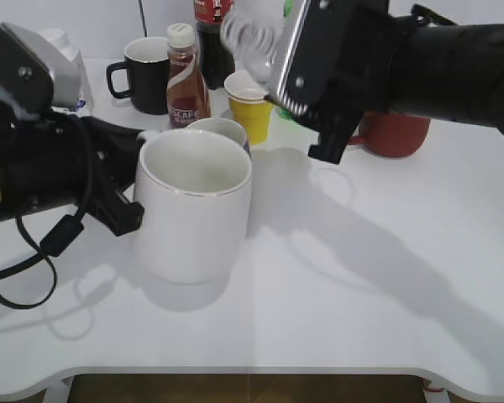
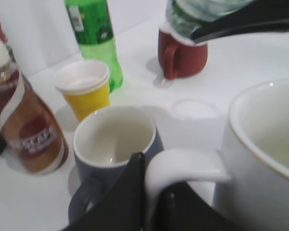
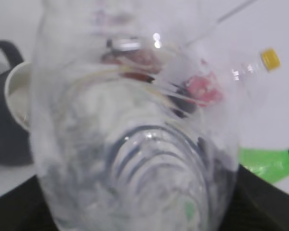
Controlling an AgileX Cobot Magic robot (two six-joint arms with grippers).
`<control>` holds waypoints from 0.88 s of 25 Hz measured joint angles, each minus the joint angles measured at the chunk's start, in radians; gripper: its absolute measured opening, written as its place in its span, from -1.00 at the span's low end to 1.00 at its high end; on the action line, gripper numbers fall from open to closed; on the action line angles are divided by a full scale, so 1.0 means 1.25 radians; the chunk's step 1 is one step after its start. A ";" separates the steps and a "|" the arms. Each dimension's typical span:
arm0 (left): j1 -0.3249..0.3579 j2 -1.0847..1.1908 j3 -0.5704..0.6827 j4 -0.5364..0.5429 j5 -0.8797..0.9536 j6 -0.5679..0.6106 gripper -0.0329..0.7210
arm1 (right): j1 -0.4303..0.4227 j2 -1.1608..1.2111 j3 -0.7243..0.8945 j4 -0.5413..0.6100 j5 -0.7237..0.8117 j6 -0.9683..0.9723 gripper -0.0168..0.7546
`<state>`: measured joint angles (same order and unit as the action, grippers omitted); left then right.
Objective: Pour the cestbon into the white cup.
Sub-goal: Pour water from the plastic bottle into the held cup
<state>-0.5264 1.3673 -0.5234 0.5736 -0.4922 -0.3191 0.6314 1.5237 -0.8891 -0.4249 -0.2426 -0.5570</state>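
The left gripper (image 2: 149,202) is clamped on the handle of the white cup (image 1: 193,206) held near-left above the surface (image 1: 386,277), while the right gripper (image 1: 307,63) grips the cestbon (image 1: 252,38), tilted in the air up and to the cup's far right.

white table (image 1: 386,277), white cup (image 1: 193,206), mugs, bottles
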 joint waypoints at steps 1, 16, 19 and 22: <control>0.000 0.000 0.000 0.000 0.008 0.000 -0.83 | 0.007 0.000 0.000 -0.016 0.006 -0.006 0.30; -0.033 0.000 0.000 -0.006 0.059 -0.001 -0.83 | 0.059 0.032 0.000 -0.044 0.046 -0.303 0.30; -0.033 0.000 0.000 -0.006 0.060 -0.001 -0.83 | 0.059 0.032 0.000 -0.042 0.045 -0.358 0.30; -0.033 0.000 0.000 -0.007 0.060 -0.001 -0.83 | 0.059 0.032 0.000 -0.037 0.044 -0.391 0.30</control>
<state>-0.5680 1.3673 -0.5234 0.5649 -0.4171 -0.3200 0.7052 1.5637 -0.8894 -0.4709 -0.1871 -1.0460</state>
